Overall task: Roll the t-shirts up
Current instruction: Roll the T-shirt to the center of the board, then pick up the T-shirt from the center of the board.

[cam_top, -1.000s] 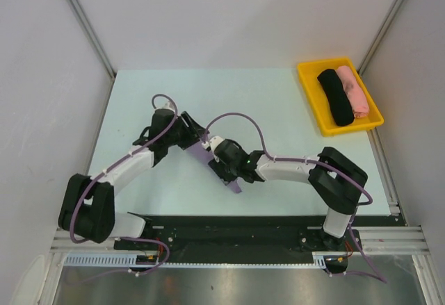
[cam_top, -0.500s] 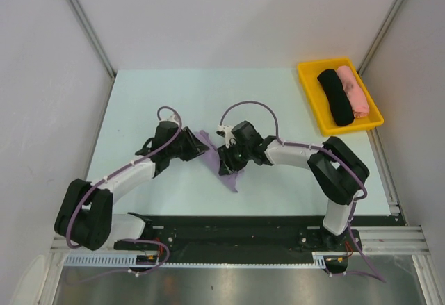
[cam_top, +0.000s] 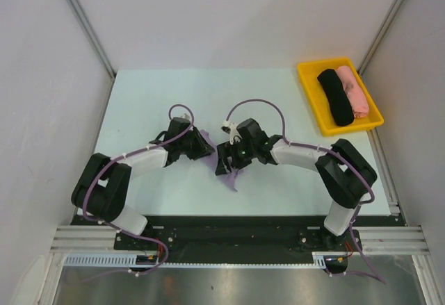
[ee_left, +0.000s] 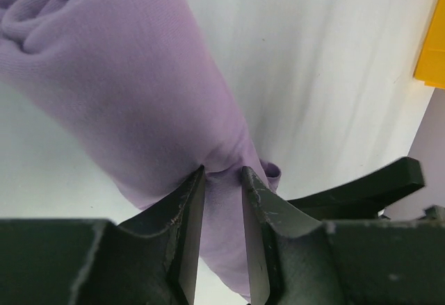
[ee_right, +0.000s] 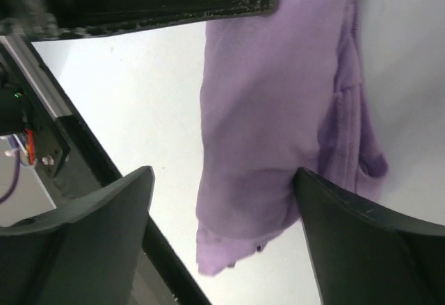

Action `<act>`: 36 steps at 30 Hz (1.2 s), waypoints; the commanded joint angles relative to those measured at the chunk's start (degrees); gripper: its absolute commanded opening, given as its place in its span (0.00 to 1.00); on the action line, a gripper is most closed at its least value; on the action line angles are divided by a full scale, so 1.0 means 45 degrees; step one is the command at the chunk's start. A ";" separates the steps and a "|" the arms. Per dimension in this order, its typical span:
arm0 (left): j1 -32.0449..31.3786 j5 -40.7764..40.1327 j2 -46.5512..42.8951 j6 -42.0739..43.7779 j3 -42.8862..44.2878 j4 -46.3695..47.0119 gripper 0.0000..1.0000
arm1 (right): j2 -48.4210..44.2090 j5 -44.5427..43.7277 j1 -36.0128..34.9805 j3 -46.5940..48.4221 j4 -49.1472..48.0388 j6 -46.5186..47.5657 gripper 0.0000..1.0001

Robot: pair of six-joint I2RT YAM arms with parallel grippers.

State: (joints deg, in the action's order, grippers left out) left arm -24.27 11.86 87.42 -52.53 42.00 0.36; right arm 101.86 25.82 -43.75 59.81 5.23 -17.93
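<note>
The lavender t-shirt (cam_top: 230, 178) lies as a rolled bundle on the white table (cam_top: 139, 103), mid-front, between both grippers. In the left wrist view the t-shirt (ee_left: 139, 76) runs up to the left as a thick roll. My left gripper (ee_left: 224, 180) is shut on a pinch of its middle. In the top view the left gripper (cam_top: 202, 148) meets the roll from the left and my right gripper (cam_top: 225, 159) from the right. The right gripper (ee_right: 224, 176) stands open and wide around the t-shirt's (ee_right: 271, 110) hanging end, with its right finger (ee_right: 348, 228) touching the cloth.
A yellow tray (cam_top: 306, 76) at the back right holds a black cloth bundle (cam_top: 335, 98) and a pink one (cam_top: 354, 88). A corner of the tray (ee_left: 434, 48) shows in the left wrist view. Grey walls enclose the table. The black base rail (cam_top: 229, 228) runs along the near edge.
The left gripper has closed down onto the shirt's middle. The right gripper has let go and opened wide. The left gripper has shifted slightly towards the front.
</note>
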 commanded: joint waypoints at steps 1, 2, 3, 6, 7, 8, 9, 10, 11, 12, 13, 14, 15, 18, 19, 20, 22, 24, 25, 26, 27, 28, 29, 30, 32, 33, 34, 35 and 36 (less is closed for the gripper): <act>-0.0075 -0.0662 0.0339 0.0033 0.0530 -0.0470 0.34 | -0.1600 -0.0446 0.0540 -0.0205 0.0009 -0.0740 0.98; -0.0075 -0.0643 0.0340 0.0033 0.0569 -0.0490 0.34 | -0.1717 -0.0465 0.0928 -0.0225 -0.0069 -0.0838 1.00; -0.0075 -0.0662 0.0398 0.0053 0.0627 -0.0568 0.33 | -0.1738 -0.0388 0.1184 -0.0264 -0.0128 -0.0916 1.00; -0.0094 -0.0682 0.0496 0.0111 0.0862 -0.0744 0.33 | -0.1602 0.0060 0.1966 -0.0361 -0.0459 -0.1365 1.00; -0.0094 -0.0682 0.0535 0.0131 0.0940 -0.0802 0.34 | -0.1466 0.0139 0.2084 -0.0381 -0.0557 -0.1463 1.00; -0.0094 -0.0701 0.0554 0.0131 0.0979 -0.0841 0.33 | -0.1349 0.0179 0.2181 -0.0401 -0.0635 -0.1638 1.00; -0.0094 -0.0701 0.0574 0.0150 0.1018 -0.0842 0.33 | -0.1231 0.0315 0.2298 -0.0401 -0.0675 -0.1717 1.00; -0.0094 -0.0721 0.0613 0.0170 0.1115 -0.0919 0.34 | -0.1114 0.0335 0.2377 -0.0420 -0.0733 -0.1834 1.00; -0.0094 -0.0702 0.0632 0.0189 0.1155 -0.0959 0.34 | -0.0823 0.0413 0.2378 -0.0420 -0.0869 -0.2009 1.00; -0.0094 -0.0701 0.0671 0.0190 0.1213 -0.0978 0.33 | -0.0704 0.0626 0.2397 -0.0440 -0.0986 -0.2127 1.00; -0.0094 -0.0682 0.0691 0.0209 0.1272 -0.1017 0.33 | -0.0510 0.0764 0.2397 -0.0440 -0.1026 -0.2225 1.00; -0.0075 -0.0701 0.0730 0.0209 0.1292 -0.1037 0.34 | -0.0198 0.0920 0.2436 -0.0440 -0.1665 -0.2322 1.00; -0.0094 -0.0701 0.0730 0.0209 0.1331 -0.1037 0.34 | 0.0037 0.1250 0.2417 -0.0440 -0.1922 -0.2517 1.00; -0.0075 -0.0721 0.0808 0.0190 0.1428 -0.1115 0.33 | 0.0799 0.2187 0.2456 -0.0440 -0.2880 -0.2946 1.00; -0.0094 -0.0682 0.0828 0.0209 0.1467 -0.1135 0.33 | 0.0936 0.2326 0.2398 -0.0440 -0.2998 -0.3045 1.00; -0.0094 -0.0682 0.0886 0.0209 0.1487 -0.1135 0.33 | 0.1054 0.2444 0.2397 -0.0440 -0.3193 -0.3085 1.00; -0.0094 -0.0682 0.0925 0.0229 0.1526 -0.1135 0.34 | 0.1366 0.2542 0.2378 -0.0459 -0.3389 -0.3298 1.00; -0.0094 -0.0643 0.0945 0.0229 0.1507 -0.1096 0.33 | 0.1600 0.2660 0.2358 -0.0440 -0.3701 -0.3514 1.00; -0.0094 -0.0623 0.0964 0.0209 0.1507 -0.1076 0.34 | 0.1660 0.2640 0.2320 -0.0440 -0.3818 -0.3650 1.00; -0.0094 -0.0623 0.1003 0.0209 0.1488 -0.1057 0.34 | 0.1718 0.2582 0.2280 -0.0440 -0.4013 -0.3729 1.00; -0.0094 -0.0604 0.1004 0.0190 0.1487 -0.1037 0.34 | 0.1796 0.2562 0.2241 -0.0440 -0.4111 -0.3768 1.00; -0.0094 -0.0584 0.1023 0.0151 0.1468 -0.1018 0.34 | 0.1990 0.2562 0.2202 -0.0440 -0.4209 -0.3943 1.00; -0.0094 -0.0565 0.1043 0.0131 0.1468 -0.0979 0.34 | 0.2089 0.2601 0.2105 -0.0440 -0.4403 -0.4022 1.00; -0.0094 -0.0545 0.1043 0.0112 0.1468 -0.0940 0.34 | 0.2167 0.2543 0.2046 -0.0440 -0.4444 -0.4061 1.00; -0.0094 -0.0487 0.1101 0.0053 0.1468 -0.0901 0.34 | 0.2402 0.2310 0.1890 -0.0440 -0.4522 -0.4139 1.00; -0.0094 -0.0467 0.1101 0.0034 0.1468 -0.0862 0.34 | 0.2480 0.2270 0.1754 -0.0440 -0.4561 -0.4198 1.00; -0.0094 -0.0467 0.1121 0.0014 0.1468 -0.0861 0.34 | 0.2616 0.2192 0.1714 -0.0440 -0.4658 -0.4276 1.00; -0.0094 -0.0448 0.1140 -0.0005 0.1449 -0.0842 0.34 | 0.2675 0.1998 0.1636 -0.0440 -0.4679 -0.4354 1.00; -0.0094 -0.0409 0.1160 -0.0025 0.1468 -0.0823 0.34 | 0.2734 0.1880 0.1500 -0.0440 -0.4660 -0.4355 1.00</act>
State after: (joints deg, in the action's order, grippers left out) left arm -24.53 11.73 91.02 -52.51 47.29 -4.32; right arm 110.96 36.99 -34.96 57.95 -15.97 -36.27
